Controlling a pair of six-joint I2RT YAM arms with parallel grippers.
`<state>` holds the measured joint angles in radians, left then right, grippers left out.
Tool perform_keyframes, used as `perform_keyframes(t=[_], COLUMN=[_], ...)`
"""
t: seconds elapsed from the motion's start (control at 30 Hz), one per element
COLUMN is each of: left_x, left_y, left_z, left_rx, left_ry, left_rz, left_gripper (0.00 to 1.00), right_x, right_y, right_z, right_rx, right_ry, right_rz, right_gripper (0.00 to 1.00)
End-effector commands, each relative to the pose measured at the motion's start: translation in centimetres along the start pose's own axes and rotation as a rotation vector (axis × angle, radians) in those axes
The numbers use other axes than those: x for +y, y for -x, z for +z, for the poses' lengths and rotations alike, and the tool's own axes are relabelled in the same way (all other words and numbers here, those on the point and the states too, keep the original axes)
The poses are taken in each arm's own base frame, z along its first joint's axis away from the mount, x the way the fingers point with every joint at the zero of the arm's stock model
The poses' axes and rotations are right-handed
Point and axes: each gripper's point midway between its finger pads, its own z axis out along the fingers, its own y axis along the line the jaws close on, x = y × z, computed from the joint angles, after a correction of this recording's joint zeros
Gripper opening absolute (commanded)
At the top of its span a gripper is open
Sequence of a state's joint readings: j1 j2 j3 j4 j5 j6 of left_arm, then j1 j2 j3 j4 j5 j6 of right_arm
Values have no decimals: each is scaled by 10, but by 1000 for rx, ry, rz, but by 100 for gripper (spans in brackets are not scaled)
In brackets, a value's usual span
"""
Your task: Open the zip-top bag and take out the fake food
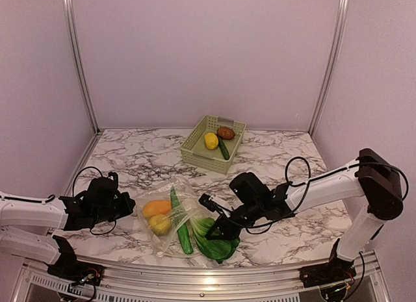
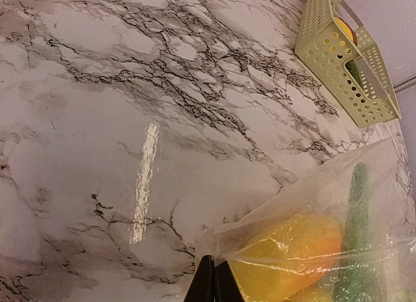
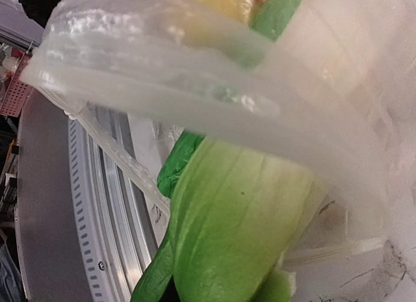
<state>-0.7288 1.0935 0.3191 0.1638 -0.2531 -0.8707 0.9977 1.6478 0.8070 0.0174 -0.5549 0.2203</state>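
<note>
The left gripper [image 1: 125, 204] lies low over the table [image 1: 279, 162] at about 8 o'clock. Its wrist view shows the two black fingers [image 2: 203, 284] closed together on the bag's [image 1: 174, 187] left corner, pinching the film. The bag lies flat and crinkled near the front edge, at about 6 o'clock on the table. Inside it the mango [image 1: 156, 207] sits at 10 o'clock, with the lemon [image 1: 160, 224] touching it just below. The pod [image 1: 183, 232] runs lengthwise beside them, from 12 to 6 o'clock. At the bag's right side, about 4 o'clock, the leafy vegetable [image 1: 218, 245] sticks out, its dark leaves lying on the table and its pale stem toward the bag. The right gripper [image 1: 212, 219] comes in from 3 o'clock and reaches the bag's right edge. Seen from above, its fingers seem to stand a little apart on either side of the pale stem. I cannot tell whether they grip the stem or the film, since its wrist view shows only film and stem up close. The basket [image 1: 195, 152] stands at 12 o'clock, well apart from the bag, and holds a yellow piece [image 1: 211, 141], a brown piece [image 1: 225, 132] and a green piece [image 1: 223, 149].
</note>
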Motion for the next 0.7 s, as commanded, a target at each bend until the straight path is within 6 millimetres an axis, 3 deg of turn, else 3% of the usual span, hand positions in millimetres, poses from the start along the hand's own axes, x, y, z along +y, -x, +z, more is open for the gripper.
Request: perform_keyframes(t=[0.0, 0.07, 0.17, 0.43, 0.6, 0.67], left_x=[-11, -9, 0, 23, 29, 32], left_y=[6, 6, 12, 25, 29, 29], left_z=[5, 6, 3, 0, 4, 5], left_rx=[-7, -7, -34, -86, -88, -85], left_ry=[-25, -14, 35, 140, 186, 200], left_rz=[27, 23, -1, -91, -111, -115], left_gripper=[0, 0, 0, 0, 0, 0], right_x=[25, 34, 41, 40, 59, 70], right_y=[26, 40, 39, -26, -63, -69], right_z=[3, 1, -2, -21, -21, -25], right_rx=[-31, -48, -34, 87, 167, 167], right_ry=[111, 145, 158, 126, 157, 165], right_rz=[-17, -22, -30, 31, 5, -23], right_gripper=[0, 0, 0, 0, 0, 0])
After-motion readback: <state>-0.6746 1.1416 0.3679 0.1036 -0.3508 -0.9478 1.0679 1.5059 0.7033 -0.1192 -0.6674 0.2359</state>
